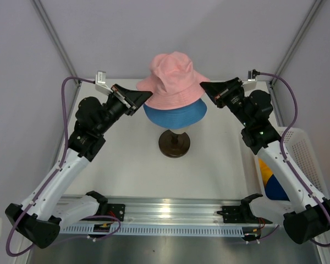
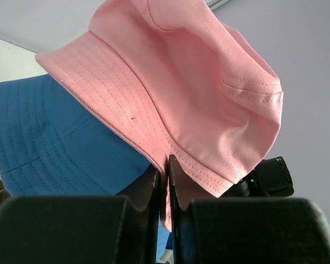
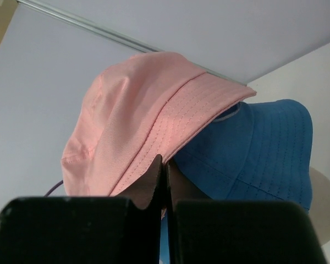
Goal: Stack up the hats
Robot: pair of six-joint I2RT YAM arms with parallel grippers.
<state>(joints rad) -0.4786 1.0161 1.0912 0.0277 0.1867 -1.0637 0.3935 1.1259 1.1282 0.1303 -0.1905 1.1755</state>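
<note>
Hidden: whatever carries the two hats is mostly covered; only the bottom of a pale rounded head, a thin stem and a dark round base (image 1: pixel 174 144) show below them.
Cut off: a white basket (image 1: pixel 307 147) sits behind the right hand at the bench edge. The right arm crosses it, so only slivers of a yellow hat (image 1: pixel 265 171) and a navy hat (image 1: pixel 276 190) show inside.
Hard to make out: how deep the brim sits between each hand's fingers.
Left hand (image 1: pixel 147 97): closed to a thin slit, pinching the pink hat's brim.
Right hand (image 1: pixel 204 88): pressed shut on the opposite side of that brim.
Pink hat (image 1: pixel 173 76): between the two hands, held at both sides, crown rumpled, lying over the blue one.
Blue hat (image 1: pixel 176 114): just beneath the pink hat and lower than both hands, its brim showing in front.
Bench (image 1: pixel 214 165): white surface under the base.
</note>
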